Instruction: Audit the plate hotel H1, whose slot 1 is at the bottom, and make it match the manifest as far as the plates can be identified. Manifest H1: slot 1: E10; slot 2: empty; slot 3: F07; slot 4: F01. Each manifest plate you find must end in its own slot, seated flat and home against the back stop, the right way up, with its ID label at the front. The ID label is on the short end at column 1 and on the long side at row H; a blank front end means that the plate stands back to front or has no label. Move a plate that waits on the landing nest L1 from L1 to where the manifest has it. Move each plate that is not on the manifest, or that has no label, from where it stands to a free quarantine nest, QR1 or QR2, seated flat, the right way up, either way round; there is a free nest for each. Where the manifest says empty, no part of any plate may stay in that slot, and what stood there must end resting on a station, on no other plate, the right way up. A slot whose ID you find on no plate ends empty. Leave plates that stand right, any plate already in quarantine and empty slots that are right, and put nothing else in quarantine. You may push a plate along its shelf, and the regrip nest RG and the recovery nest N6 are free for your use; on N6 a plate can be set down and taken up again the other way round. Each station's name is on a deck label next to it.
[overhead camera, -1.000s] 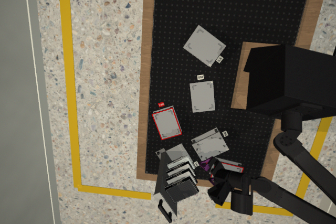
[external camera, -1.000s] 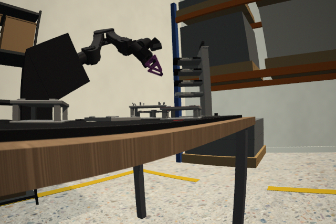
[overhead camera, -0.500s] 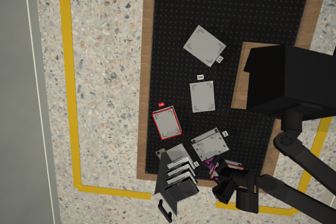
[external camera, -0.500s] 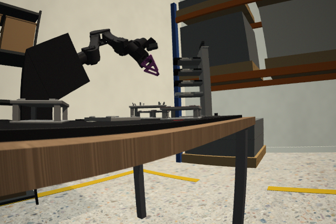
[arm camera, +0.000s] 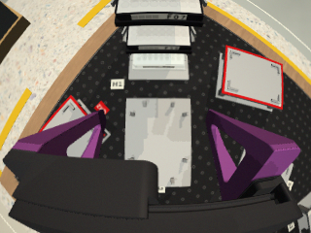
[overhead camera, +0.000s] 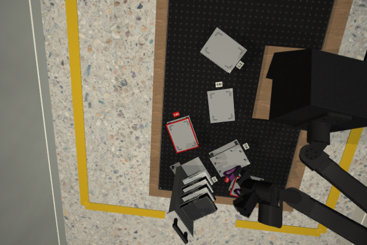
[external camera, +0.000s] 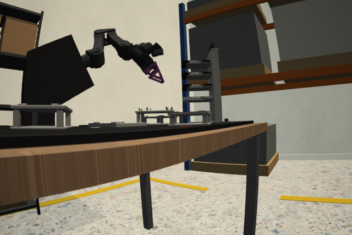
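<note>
The plate hotel H1 (overhead camera: 194,190) stands at the deck's near corner, and its four shelves show side-on in the exterior view (external camera: 198,81). A dark plate (overhead camera: 198,207) lies in the top slot. The lower slots show pale fronts in the wrist view (arm camera: 158,33), and I can read one label, F07. My gripper (overhead camera: 232,178) (external camera: 154,74) is open and empty, with purple fingers. It hangs high above the deck, beside the hotel and pointing down.
The RG nest (overhead camera: 229,158) lies under the gripper (arm camera: 157,142). Red-framed QR1 (overhead camera: 181,134) shows a bare grey top (arm camera: 252,80). QR2 is partly hidden by a finger. N6 (overhead camera: 221,105) and L1 (overhead camera: 222,49) show bare grey tops.
</note>
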Controlling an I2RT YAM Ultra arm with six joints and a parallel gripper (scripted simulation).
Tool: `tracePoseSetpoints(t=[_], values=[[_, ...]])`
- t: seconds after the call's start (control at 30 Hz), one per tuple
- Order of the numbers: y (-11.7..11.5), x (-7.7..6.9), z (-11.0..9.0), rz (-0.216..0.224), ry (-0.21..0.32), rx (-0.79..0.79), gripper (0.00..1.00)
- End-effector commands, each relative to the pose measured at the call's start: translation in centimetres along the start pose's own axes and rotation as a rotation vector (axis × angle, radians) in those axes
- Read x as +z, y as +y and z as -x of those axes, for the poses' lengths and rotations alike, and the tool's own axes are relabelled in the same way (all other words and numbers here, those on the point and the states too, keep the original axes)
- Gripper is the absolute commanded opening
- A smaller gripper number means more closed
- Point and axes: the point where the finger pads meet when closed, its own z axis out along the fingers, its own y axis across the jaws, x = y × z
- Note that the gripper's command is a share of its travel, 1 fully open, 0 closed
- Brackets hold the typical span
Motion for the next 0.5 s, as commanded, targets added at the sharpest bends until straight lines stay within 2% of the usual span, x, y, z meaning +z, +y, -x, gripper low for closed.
tracePoseSetpoints(t=[0.0,0.47], values=[[-0.1,0.2,0.7,-0.012,-0.041,-0.011,1.00],[-0.1,1.6,-0.7,-0.012,-0.042,-0.011,1.00]])
